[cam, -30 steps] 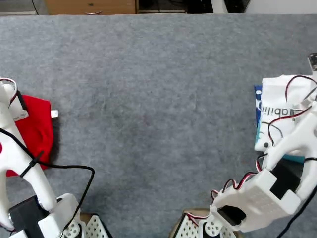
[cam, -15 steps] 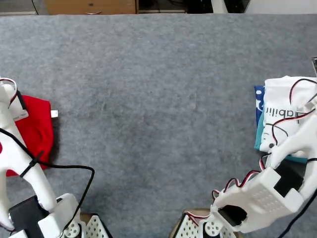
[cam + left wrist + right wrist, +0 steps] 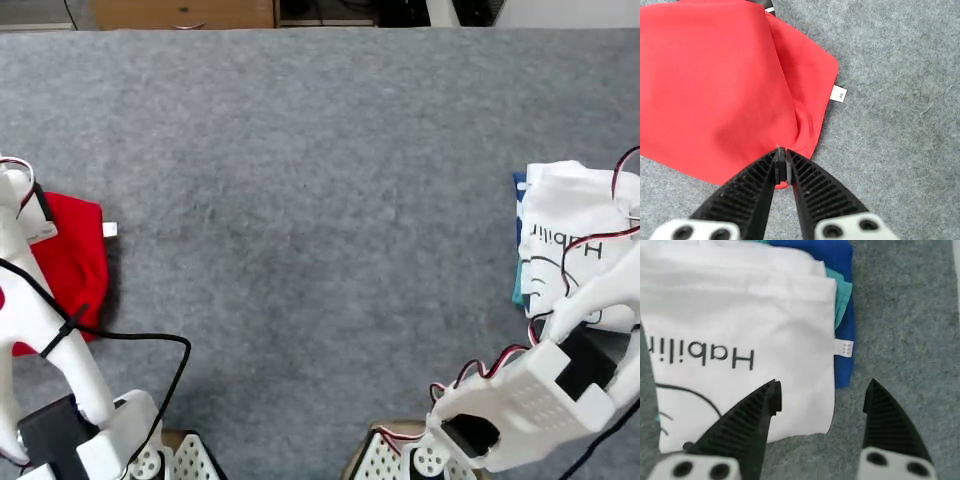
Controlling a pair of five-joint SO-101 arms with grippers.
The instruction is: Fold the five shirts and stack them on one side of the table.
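Hovering above the near edge of the red folded cloth shirt (image 3: 715, 90) at left, my left gripper (image 3: 782, 167) is shut and empty; the white-topped shirt stack (image 3: 735, 325) lies well apart rightward, beneath my spread-open right gripper (image 3: 822, 390).

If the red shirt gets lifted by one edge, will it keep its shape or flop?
Probably flop: the red shirt is soft cloth, creased below the left gripper near its edge. Likely light, since it lies flat in thin layers. Pushed, it may bunch rather than slide on the fuzzy grey table cover.
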